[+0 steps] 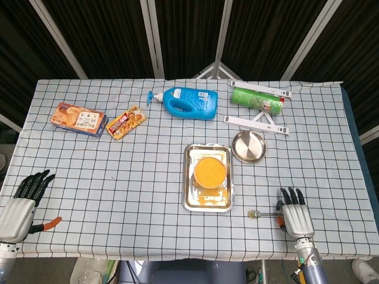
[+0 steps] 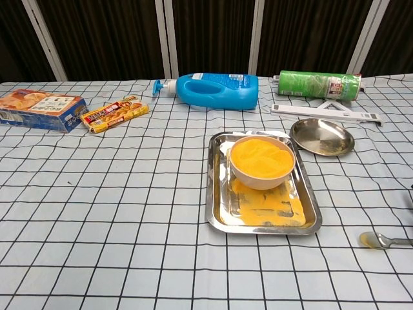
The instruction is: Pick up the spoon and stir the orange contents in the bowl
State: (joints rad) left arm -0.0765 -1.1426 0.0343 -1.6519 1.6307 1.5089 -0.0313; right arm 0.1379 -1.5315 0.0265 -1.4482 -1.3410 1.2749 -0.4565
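The spoon (image 1: pixel 265 213) lies flat on the table (image 1: pixel 118 177), past the tray's (image 1: pixel 188 177) near right corner and well apart from it. Its bowl end, smeared orange, points toward the tray; its handle runs away from the tray, roughly parallel to the table's near edge, and ends under or against the right hand (image 1: pixel 294 217). In the chest view only the spoon's bowl end and part of the handle show at the right border (image 2: pixel 381 240), and the hand is almost wholly out of frame.

The right hand sits over the handle's far end, palm down, three dark fingers (image 1: pixel 288 195) pointing away from the robot and the index finger bent in toward the thumb. It holds nothing that can be seen, though whether its thumb side touches the handle cannot be told. The left hand (image 1: pixel 21 207) hovers far off on the other side of the tray, near the table's left corner, fingers apart and empty.

The bowl (image 1: pixel 210 172) of orange powder stands inside the tray, toward its far end, with spilled powder on the tray floor nearer the robot.

So the right hand is plainly the nearer one. The likely next move is to close on the handle from its free end, since the handle's long axis runs straight from the hand toward the tray.
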